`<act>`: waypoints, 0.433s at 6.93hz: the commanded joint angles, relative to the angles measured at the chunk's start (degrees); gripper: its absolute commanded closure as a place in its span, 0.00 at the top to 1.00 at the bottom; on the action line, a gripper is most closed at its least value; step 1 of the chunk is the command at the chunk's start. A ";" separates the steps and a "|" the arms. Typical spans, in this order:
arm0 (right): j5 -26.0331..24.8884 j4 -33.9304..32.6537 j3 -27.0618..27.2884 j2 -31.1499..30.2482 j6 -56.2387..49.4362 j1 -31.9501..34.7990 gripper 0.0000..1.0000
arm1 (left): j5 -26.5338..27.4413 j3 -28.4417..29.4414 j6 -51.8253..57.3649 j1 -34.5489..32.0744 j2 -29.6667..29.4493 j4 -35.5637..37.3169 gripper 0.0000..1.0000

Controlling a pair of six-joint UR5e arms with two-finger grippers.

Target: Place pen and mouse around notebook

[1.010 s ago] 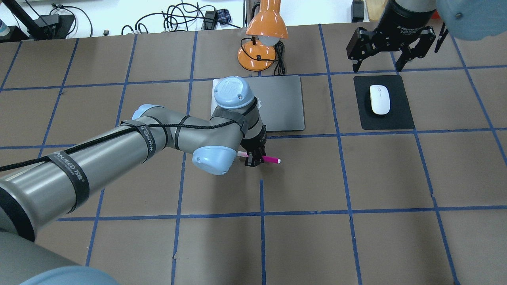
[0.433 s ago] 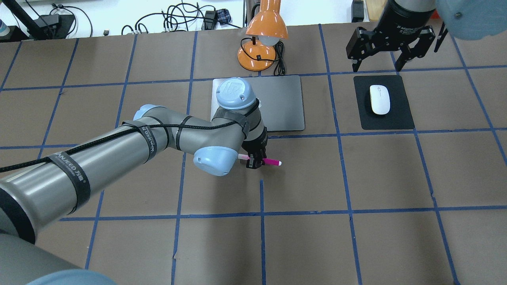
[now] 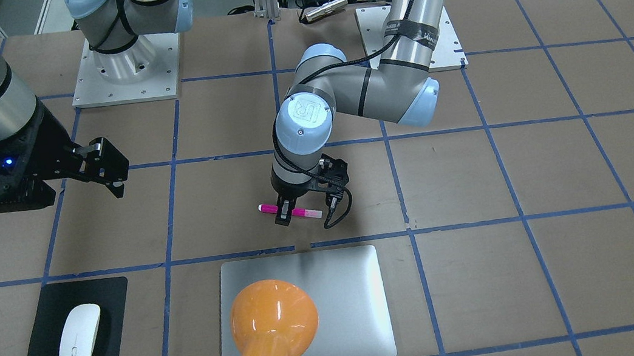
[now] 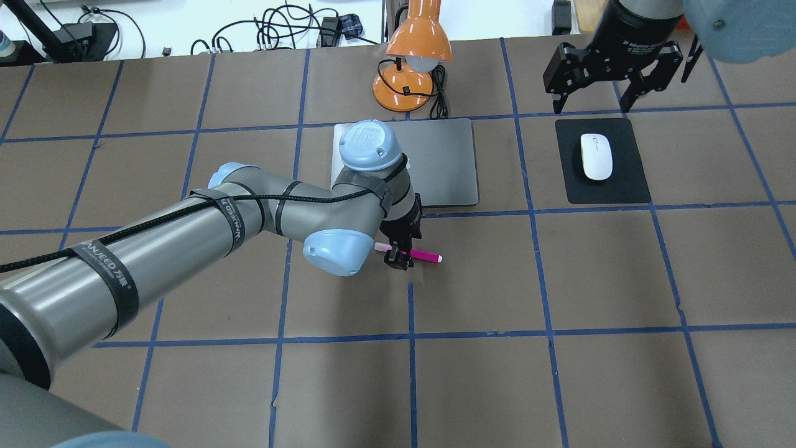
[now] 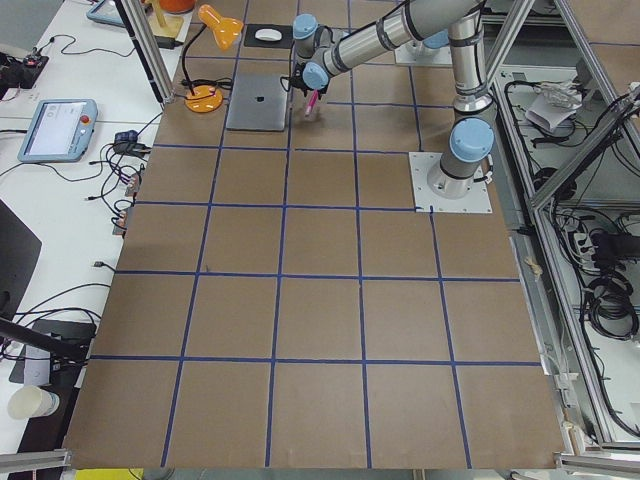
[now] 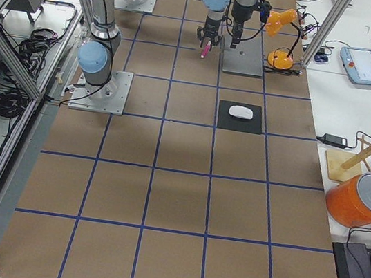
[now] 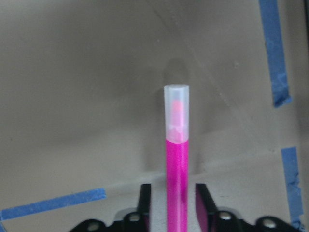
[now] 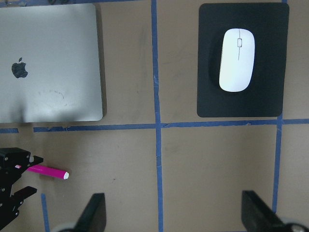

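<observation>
Pen released near notebook, mouse on pad.
Pen (image 4: 428,255) lies crosswise between left gripper's opening fingers, near notebook's (image 4: 443,163) robot-side edge. Mouse (image 4: 596,156) is seen lying on black pad (image 4: 629,186); right gripper (image 4: 596,93) is spread wide beyond it.

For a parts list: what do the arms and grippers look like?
Silver-grey tubes, pale blue joint caps. The left arm carries a black braided cable under lettered black straps. The left gripper is small, black; the right gripper bulkier, black, white-lettered.
</observation>
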 commanded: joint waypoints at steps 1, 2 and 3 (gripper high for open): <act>0.00 0.00 0.05 0.01 -0.01 0.00 1.00 | 0.05 2.55 10.46 0.94 1.56 -4.21 0.98; 0.00 0.00 -0.03 0.01 -0.01 0.00 1.00 | 0.23 5.44 19.92 2.34 2.00 -8.60 0.98; 0.00 0.00 -0.03 0.01 -0.10 0.00 1.00 | 0.23 8.25 28.63 5.22 2.44 -13.69 1.00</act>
